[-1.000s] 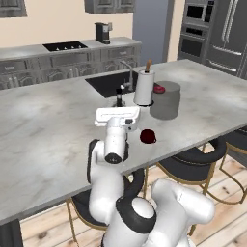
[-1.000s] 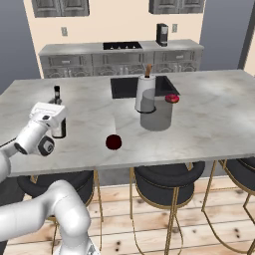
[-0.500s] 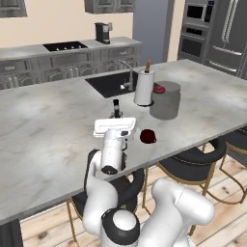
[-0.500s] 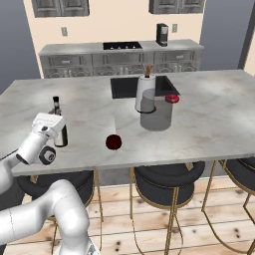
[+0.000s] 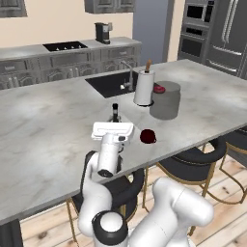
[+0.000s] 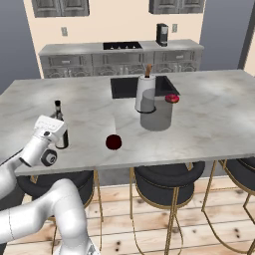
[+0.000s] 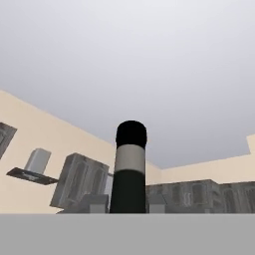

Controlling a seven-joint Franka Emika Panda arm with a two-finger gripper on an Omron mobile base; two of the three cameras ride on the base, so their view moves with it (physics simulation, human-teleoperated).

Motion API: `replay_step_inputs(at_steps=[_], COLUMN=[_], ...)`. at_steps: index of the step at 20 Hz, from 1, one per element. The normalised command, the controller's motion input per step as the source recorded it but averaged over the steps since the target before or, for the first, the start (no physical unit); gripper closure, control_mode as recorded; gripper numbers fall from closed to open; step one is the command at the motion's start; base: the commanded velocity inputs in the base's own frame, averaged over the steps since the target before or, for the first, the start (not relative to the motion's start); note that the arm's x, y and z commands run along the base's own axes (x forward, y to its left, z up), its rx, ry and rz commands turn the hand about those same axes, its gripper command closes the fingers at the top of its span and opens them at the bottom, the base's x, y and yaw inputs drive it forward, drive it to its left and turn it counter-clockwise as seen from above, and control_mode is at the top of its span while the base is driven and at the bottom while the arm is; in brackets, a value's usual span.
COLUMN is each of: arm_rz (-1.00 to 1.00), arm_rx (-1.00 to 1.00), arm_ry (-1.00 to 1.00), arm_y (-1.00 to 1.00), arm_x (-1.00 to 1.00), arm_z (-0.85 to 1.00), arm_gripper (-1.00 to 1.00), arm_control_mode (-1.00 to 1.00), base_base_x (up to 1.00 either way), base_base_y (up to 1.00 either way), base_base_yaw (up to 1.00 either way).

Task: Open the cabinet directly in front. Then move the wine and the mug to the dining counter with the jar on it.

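We see the wine (image 6: 60,127) standing upright on the big marble worktop (image 6: 209,114), close to its near edge. In the right base view it sits at about nine o'clock from the mug (image 6: 113,142), a little apart from it. In the left base view its dark neck (image 5: 115,112) rises just behind the white hand. The pincer (image 5: 112,130) is up at the bottle's neck; its fingers are hidden by the hand, so we cannot tell how far they are open or whether they have hold of the glass. In the hand view the bottle's neck (image 7: 130,169) fills the middle, upright, running from six o'clock toward the centre.

The mug (image 5: 147,136) rests on the worktop just at three o'clock from the hand in the left base view, apart from the bottle. The jar (image 5: 165,100) stands farther back, at about one o'clock from the mug, a small red thing (image 5: 159,89) showing behind it. A white paper towel roll (image 5: 144,88) stands touching or just beside the jar, next to the black sink (image 5: 108,84). Black stools (image 6: 164,182) with gold legs line the near edge.
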Motion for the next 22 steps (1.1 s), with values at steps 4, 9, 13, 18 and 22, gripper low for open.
replay_step_inputs(at_steps=[4, 9, 13, 18, 22], arm_rz=[0.00, 0.00, 0.00, 0.00, 0.00], arm_rx=[0.00, 0.00, -0.03, -0.04, 0.00], arm_ry=[-0.22, -0.11, -0.05, -0.07, -0.04], arm_y=[0.00, 0.00, 0.02, 0.03, 0.00], arm_x=[0.07, 0.02, 0.17, 0.14, 0.10], arm_z=[-0.36, -0.18, -0.26, -0.32, -0.17], arm_gripper=[1.00, 1.00, 1.00, 1.00, 1.00], arm_control_mode=[-1.00, -1.00, -1.00, -1.00, -1.00], base_base_x=[0.00, 0.00, 0.00, 0.00, 0.00], base_base_y=[0.00, 0.00, 0.00, 0.00, 0.00], base_base_yaw=[0.00, 0.00, 0.00, 0.00, 0.00])
